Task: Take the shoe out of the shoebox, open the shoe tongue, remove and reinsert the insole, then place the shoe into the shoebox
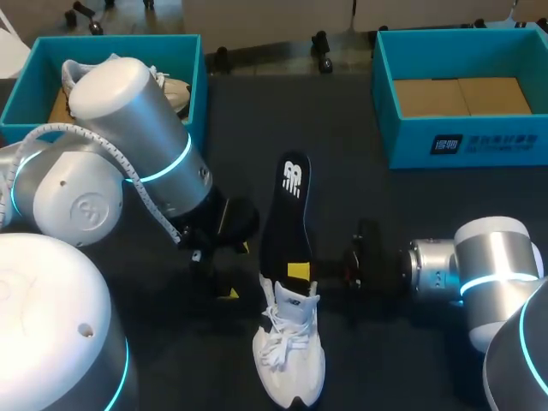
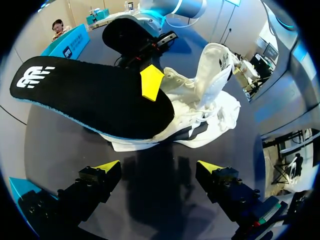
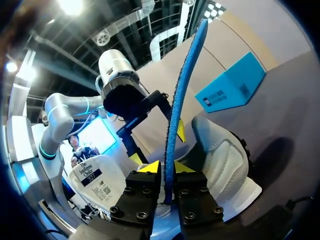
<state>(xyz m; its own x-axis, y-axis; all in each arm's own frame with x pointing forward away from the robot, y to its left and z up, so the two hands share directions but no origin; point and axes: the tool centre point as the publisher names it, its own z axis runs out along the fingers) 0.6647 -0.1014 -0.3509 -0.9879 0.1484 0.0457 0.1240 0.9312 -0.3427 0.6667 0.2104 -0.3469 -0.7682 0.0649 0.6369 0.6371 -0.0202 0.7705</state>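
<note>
At the upper left of the head view sits a teal shoebox (image 1: 193, 77) with a second shoe (image 1: 171, 92) inside. Below it the left arm slants in, and the left gripper (image 2: 158, 167) hangs wide open and empty, just left of the white sneaker (image 1: 291, 360) at lower centre. A black insole (image 1: 287, 214) sticks out of the sneaker's opening. The right gripper (image 3: 166, 169) pinches its edge, its arm level from the right. This looks like the insole step. Next, the insole probably needs guiding back inside while the sneaker is steadied.

Lighting: overhead, even, moderately bright. Dark table (image 1: 360, 120) matte, little glare. Soft shadows under shoe (image 1: 291, 360) and left fingers (image 2: 107, 166). Ceiling lamps (image 3: 70, 6) flare white in right wrist view.
</note>
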